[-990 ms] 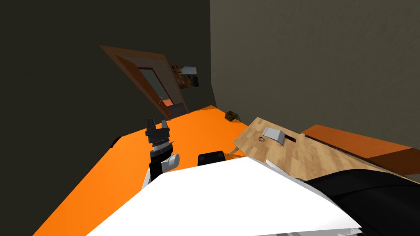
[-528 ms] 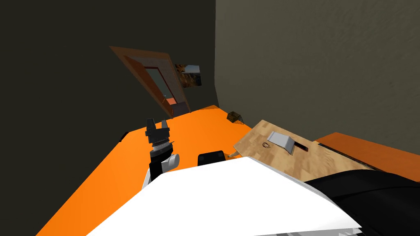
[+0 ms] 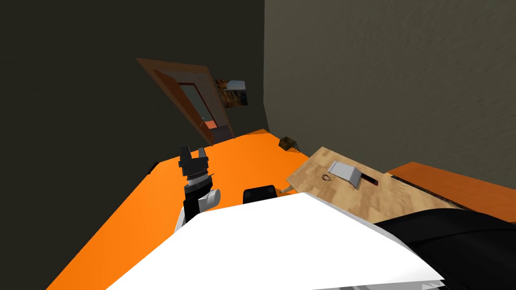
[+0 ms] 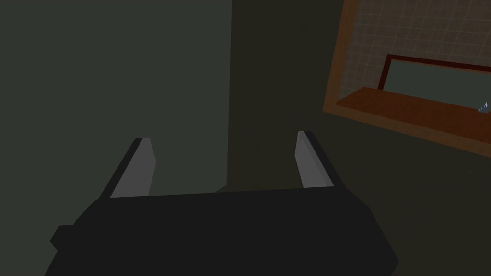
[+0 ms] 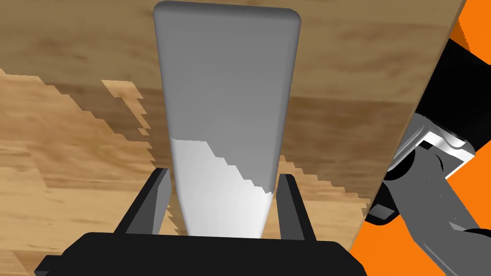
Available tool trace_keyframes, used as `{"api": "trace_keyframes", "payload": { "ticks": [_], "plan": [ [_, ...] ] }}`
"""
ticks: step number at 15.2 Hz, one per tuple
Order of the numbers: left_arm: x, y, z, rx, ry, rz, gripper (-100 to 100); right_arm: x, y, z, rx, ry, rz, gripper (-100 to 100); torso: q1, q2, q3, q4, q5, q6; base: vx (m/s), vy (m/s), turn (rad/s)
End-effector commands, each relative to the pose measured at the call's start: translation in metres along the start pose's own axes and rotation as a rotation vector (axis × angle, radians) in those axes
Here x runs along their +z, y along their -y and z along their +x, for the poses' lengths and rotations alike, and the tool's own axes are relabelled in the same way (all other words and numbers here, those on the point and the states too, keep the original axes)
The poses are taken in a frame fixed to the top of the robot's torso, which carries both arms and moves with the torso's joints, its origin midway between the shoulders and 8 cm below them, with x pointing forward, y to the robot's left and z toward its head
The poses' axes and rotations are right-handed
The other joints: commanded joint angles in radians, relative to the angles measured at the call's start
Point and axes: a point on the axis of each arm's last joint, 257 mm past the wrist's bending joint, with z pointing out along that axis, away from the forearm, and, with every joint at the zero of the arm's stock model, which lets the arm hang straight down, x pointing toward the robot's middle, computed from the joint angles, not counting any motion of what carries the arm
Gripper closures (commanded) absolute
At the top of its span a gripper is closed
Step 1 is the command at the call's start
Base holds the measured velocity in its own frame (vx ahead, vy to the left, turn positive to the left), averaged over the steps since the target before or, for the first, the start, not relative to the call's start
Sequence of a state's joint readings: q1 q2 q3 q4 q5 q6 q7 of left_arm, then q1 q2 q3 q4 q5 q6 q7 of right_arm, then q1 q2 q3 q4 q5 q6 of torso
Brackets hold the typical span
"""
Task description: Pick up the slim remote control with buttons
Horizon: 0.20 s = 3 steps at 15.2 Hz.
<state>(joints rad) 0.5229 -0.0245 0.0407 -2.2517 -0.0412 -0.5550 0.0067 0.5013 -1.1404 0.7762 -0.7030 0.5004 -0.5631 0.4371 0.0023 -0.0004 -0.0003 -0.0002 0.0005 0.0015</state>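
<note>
Dim overall; a jagged-edged shadow crosses the remote (image 5: pixel 225 96) and table (image 5: pixel 72 143).

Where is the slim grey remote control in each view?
Head view: slim grey remote control on the light wooden table, right of centre.
Right wrist view: between the right gripper fingers, over the table.
Left wrist view: the open left gripper points elsewhere.
Shared landmark: the light wooden table.

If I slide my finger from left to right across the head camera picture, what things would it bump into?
left gripper → wall picture → small dark thing by the wall → little ring → grey remote
</note>
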Motion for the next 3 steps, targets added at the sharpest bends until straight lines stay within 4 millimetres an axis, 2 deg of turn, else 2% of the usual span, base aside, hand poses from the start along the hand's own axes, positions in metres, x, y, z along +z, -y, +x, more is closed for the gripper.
{"api": "trace_keyframes", "payload": {
  "ticks": [1,2,3],
  "plan": [
    [0.0,0.0,0.0,0.0,0.0,0.0,0,-0.0087,0.0036,0.0025,-0.004,-0.004,-0.007,100,0.0,0.0,0.0,0.0,0.0,0.0,0.035,0.031,-0.07],
    [0.0,0.0,0.0,0.0,0.0,0.0,0,-0.013,0.006,0.0036,-0.007,-0.006,-0.01,100,0.001,-0.001,-0.001,0.0,0.0,0.0,0.045,0.033,-0.061],
    [0.0,0.0,0.0,0.0,0.0,0.0,0,-0.0081,0.0046,0.0032,-0.006,-0.005,-0.004,100,0.002,-0.002,-0.001,0.0,0.0,0.0,0.026,0.019,-0.024]
  ]
}}
